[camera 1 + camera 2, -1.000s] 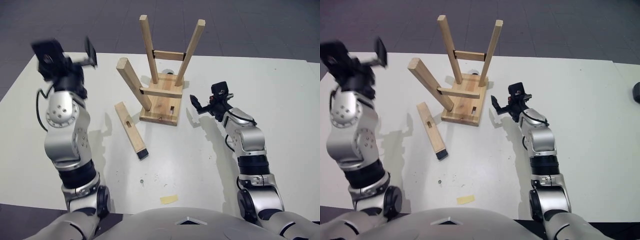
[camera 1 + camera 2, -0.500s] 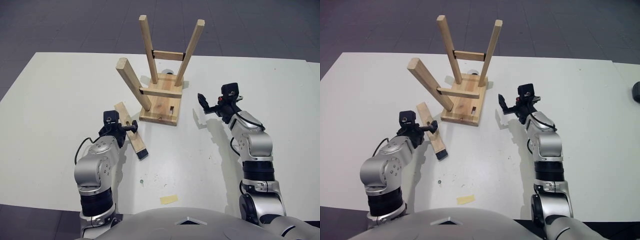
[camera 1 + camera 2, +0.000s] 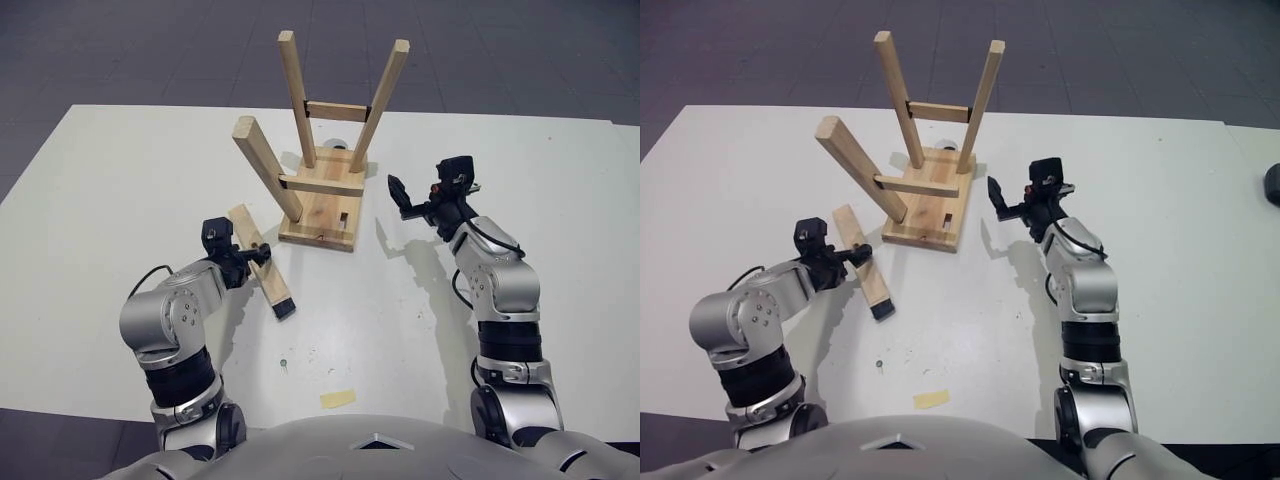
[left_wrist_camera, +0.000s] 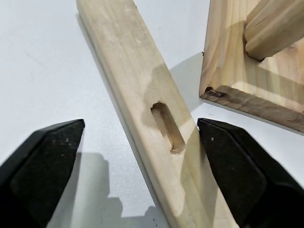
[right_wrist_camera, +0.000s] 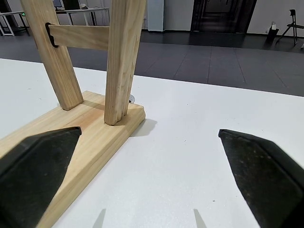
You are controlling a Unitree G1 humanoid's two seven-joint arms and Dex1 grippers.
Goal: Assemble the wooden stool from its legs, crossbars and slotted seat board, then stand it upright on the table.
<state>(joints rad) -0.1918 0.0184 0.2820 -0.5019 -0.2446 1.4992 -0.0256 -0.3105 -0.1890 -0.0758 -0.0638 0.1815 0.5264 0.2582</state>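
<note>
Mid-table [image 3: 120, 180], twd far side: seat board [image 3: 322, 232] flat on surface, legs pointing up. Three legs fitted: far-left leg [image 3: 298, 98] and far-right leg [image 3: 379, 104] leaning apart twd their tops, joined high up by upper crossbar [image 3: 338, 111]. Third leg [image 3: 266, 165] at board's left side, tilted hard out to left. Lower crossbar [image 3: 320, 185] running right from it, low over board; where its right end sits, can't tell. Open slot [image 3: 343, 215] visible in board's near-right part, nothing in it.

Loose leg [image 3: 260, 259] flat on table just left of board, near it but apart, running far-left to near-right, dark cap [image 3: 285, 309] at near end. Oval slot [image 4: 167, 126] in its top face, facing up.

L gripper [image 4: 140, 128] low at table, jaws spread wide, straddling loose leg at about slot level: one finger [image 4: 42, 156] clear of wood w/ bare table between, other finger [image 4: 232, 166] close against leg's opposite edge, contact unclear. Not clamped on it.

R gripper [image 5: 149, 132] right of board, above table, jaws wide open, holding nothing, pointed at board's right edge and far-right leg, apart from both.

Near edge of table: small yellow scrap [image 3: 338, 398], well apart from stool parts.
</note>
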